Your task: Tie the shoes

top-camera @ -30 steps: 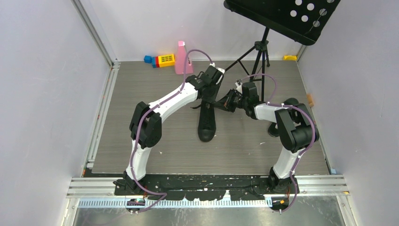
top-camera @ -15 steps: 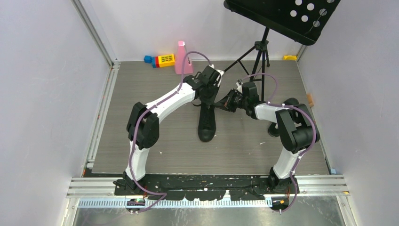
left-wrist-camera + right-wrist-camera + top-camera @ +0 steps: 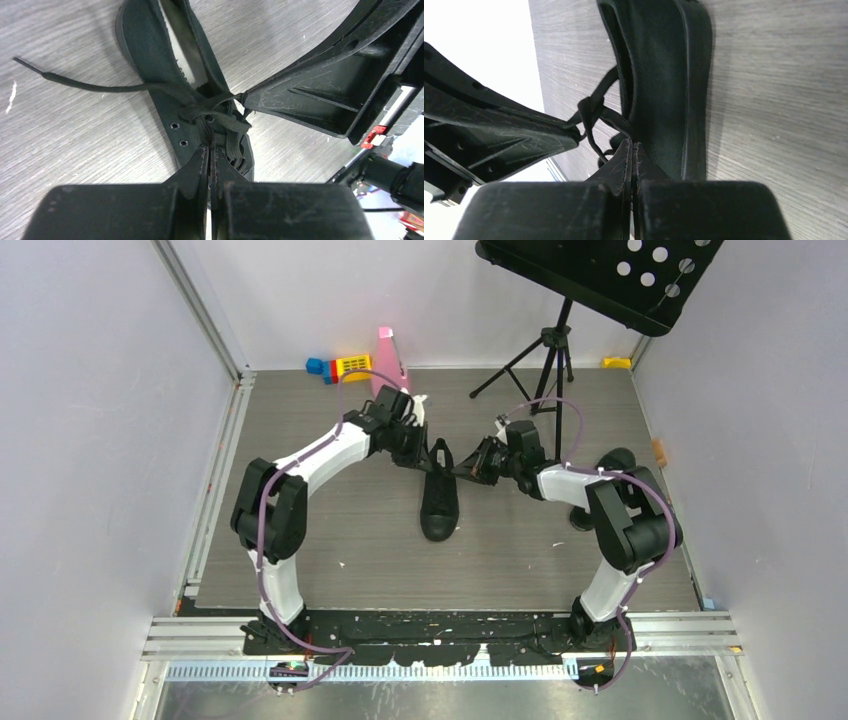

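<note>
Grey wood-grain counter (image 3: 330, 530) carries the black sneaker (image 3: 440, 502) mid-surface, toe nearward. The left end effector (image 3: 423, 453) and right end effector (image 3: 463, 468) are each clamped on the laces (image 3: 200, 107) at its throat. The laces look thin, limp and slippery; the light shoe may drag.

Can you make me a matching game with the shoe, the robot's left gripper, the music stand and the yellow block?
Things:
1 black sneaker
2 left gripper
3 music stand
4 yellow block

Where or how:
A back right, standing on a tripod
B shut, pinching a lace
C far edge, beside the pink object
D middle of the table

Pairs: 1-D, 2-B, 3-A, 4-C
</note>
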Tool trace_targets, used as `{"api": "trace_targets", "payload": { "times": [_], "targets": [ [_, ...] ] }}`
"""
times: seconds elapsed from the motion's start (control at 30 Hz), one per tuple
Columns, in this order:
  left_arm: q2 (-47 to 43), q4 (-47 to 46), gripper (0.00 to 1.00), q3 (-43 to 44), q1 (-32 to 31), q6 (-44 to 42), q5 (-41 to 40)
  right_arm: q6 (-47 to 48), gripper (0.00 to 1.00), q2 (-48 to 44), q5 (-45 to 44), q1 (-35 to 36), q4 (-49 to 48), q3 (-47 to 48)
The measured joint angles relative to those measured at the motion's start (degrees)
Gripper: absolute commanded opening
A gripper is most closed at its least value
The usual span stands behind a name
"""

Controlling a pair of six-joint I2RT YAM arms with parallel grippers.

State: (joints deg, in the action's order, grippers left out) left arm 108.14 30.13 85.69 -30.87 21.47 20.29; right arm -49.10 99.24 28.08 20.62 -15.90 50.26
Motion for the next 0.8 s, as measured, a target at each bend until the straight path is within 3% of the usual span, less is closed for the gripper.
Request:
{"api": "trace_targets", "payload": {
  "times": [0.3,0.8],
  "targets": [
    [-2.99,-7.61,0.0,-8.52,2.47,2.56,8.11,2.29,0.0,-3.48,-4.07,1.4,2.67,-3.8],
    [-7.54,-13.42,0.0,-14.08,4.74,4.17,13.27,6.6,0.0,-7.89,-9.27,2.54,7.37,-6.51]
  ]
}}
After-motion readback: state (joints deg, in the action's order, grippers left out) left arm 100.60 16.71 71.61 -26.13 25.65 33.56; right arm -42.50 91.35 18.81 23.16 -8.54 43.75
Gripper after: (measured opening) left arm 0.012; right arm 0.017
